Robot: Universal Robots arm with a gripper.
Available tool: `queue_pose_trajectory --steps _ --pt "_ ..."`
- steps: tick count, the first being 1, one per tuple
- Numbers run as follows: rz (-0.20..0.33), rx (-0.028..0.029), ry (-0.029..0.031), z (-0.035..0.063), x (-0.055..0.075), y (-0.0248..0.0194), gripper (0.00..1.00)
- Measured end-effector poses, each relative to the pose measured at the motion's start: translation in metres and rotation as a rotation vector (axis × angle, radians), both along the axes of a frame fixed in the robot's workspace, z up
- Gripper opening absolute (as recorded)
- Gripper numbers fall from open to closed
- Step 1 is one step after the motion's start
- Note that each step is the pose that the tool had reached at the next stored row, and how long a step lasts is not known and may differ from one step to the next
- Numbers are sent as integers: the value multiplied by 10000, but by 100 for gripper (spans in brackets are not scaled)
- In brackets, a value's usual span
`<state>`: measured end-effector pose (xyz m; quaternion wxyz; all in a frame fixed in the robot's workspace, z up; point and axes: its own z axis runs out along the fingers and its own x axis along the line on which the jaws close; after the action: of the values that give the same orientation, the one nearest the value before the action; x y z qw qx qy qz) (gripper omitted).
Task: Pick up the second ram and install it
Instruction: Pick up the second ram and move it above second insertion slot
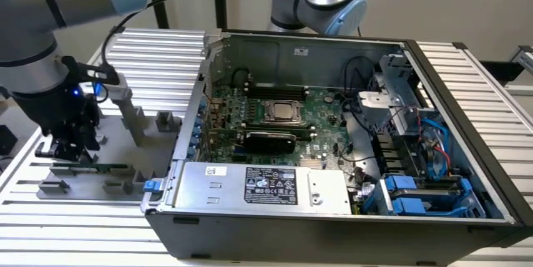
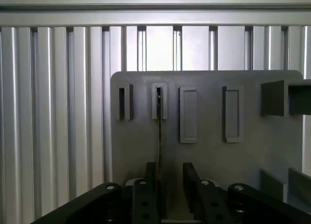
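Wrist view: the second ram [image 2: 159, 136] stands between the tool's [image 2: 169, 168] open fingers.

The ram stick's [image 2: 160, 136] far end — hidden behind the claw [image 2: 171, 171] — can't be made out.

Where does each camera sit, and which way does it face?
Exterior view: off the arm, looking down into the open black computer case; grey robot arm and black gripper at its left.
Wrist view: on the wrist, facing the grey plastic holder plate; black gripper fingers show.
Shared: gripper, holder plate, ribbed metal table.
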<state>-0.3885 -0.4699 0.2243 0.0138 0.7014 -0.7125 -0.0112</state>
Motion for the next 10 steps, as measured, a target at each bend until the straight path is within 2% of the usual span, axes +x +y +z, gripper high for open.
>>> queue_pose_trajectory --steps 5,10 --pt "0 -1 0 -85 -1 -3 100" --pt "21 -15 -1 -130 -1 -13 100"
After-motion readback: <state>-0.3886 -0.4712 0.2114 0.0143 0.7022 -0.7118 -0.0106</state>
